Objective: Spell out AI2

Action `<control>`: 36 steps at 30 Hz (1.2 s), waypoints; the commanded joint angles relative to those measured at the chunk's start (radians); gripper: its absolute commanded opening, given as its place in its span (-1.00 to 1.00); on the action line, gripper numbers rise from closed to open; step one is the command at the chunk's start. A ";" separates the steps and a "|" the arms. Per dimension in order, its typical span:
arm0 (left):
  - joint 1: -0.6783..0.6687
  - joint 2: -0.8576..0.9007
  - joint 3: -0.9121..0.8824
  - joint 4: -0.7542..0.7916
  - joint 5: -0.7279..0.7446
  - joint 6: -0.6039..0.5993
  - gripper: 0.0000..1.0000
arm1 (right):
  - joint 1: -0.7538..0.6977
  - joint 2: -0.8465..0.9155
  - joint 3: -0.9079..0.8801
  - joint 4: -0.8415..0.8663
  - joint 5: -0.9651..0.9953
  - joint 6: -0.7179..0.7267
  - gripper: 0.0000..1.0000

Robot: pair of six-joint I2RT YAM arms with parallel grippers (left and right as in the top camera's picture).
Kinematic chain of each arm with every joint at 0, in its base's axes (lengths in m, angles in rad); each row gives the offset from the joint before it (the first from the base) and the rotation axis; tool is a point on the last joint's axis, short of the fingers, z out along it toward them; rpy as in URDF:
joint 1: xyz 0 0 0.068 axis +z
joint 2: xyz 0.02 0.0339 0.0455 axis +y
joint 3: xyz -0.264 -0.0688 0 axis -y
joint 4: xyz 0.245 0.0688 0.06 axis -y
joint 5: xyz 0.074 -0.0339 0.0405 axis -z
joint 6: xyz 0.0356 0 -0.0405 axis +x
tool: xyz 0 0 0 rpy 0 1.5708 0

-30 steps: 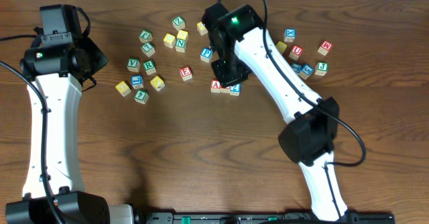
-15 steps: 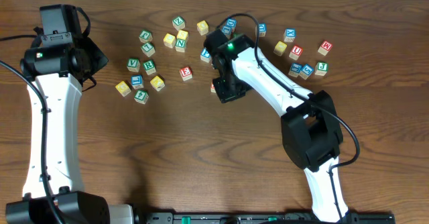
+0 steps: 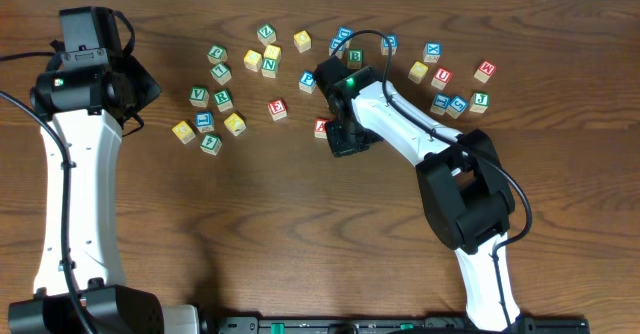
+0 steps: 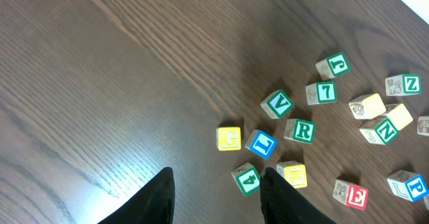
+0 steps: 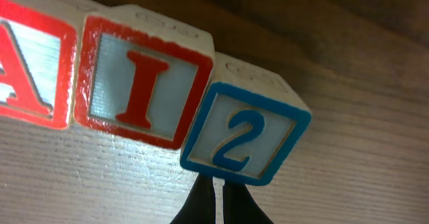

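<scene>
Three blocks sit in a row on the desk: the A block, the I block touching it, and the 2 block at the end, turned slightly and dropped a little out of line. The right jaws are pressed together and empty, their tips just beside the 2 block's lower edge. Any sideways drift as they lift away could clip that edge, twisting the 2 block further or shoving the whole word crooked. The left jaws hang spread and empty above loose blocks, well apart, posing little threat.
</scene>
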 commanded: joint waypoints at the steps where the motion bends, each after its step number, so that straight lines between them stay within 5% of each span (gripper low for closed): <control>1: 0.002 -0.016 0.014 -0.001 -0.010 0.006 -0.17 | -0.013 -0.029 -0.001 0.013 0.021 0.023 -0.98; 25: 0.002 -0.016 0.014 -0.001 -0.010 0.006 -0.17 | -0.042 -0.165 0.011 0.024 0.042 0.026 -0.98; 36: 0.002 -0.016 0.014 -0.002 -0.010 0.006 -0.17 | -0.117 -0.151 -0.028 0.116 0.065 0.143 -0.98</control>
